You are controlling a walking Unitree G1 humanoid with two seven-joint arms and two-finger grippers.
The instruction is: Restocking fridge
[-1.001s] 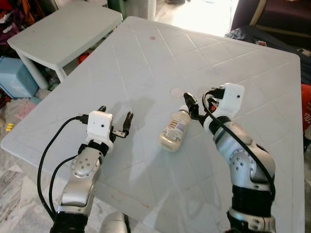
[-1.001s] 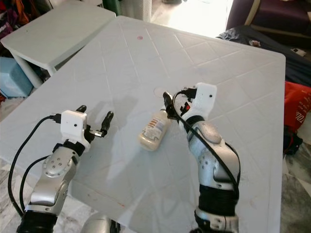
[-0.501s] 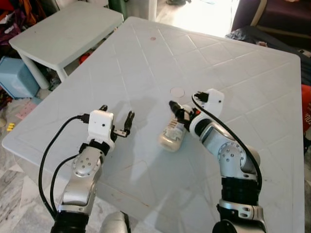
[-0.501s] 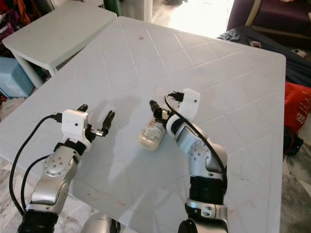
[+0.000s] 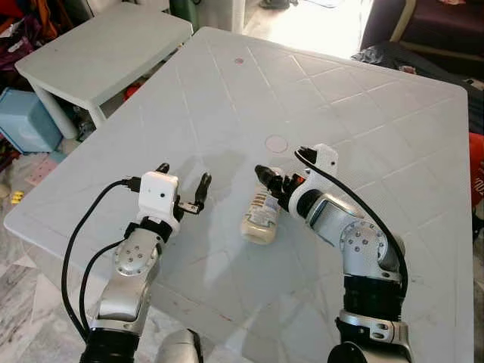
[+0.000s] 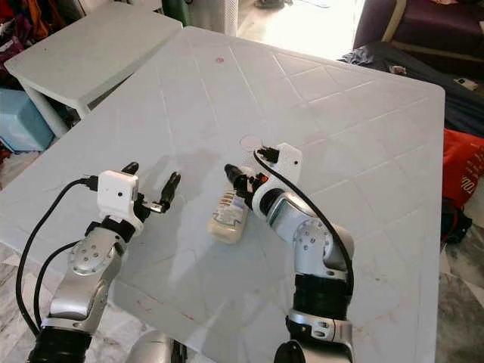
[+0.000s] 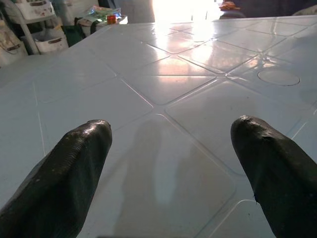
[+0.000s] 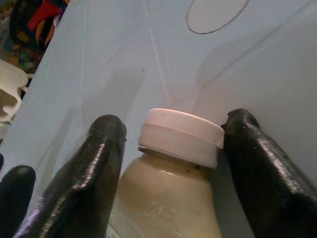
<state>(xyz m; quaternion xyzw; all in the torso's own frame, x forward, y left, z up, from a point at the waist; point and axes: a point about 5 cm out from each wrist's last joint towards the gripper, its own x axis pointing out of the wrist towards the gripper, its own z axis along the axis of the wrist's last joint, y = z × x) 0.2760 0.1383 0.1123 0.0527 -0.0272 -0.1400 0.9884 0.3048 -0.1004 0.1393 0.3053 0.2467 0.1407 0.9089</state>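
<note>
Surface: large white plastic table (image 5: 363, 98) with a moulded diamond pattern and a round plug mark near its middle.
Item: one bottle (image 5: 259, 217) of cream-coloured liquid with a white cap (image 8: 181, 135) and a printed label, lying on its side near the table's centre, cap pointing away from the robot.
Right gripper (image 5: 270, 181): at the bottle's neck, fingers (image 8: 106, 148) spread to either side of the cap; one finger touches the cap's edge, the other stands just beside it. Not clamped.
Left gripper (image 5: 181, 187): low over bare table, well apart from the bottle, fingers (image 7: 74, 163) spread wide, holding nothing.
Surroundings: smaller white side table (image 5: 98, 49) to the left; red cloth (image 6: 463, 170) at the right edge.
</note>
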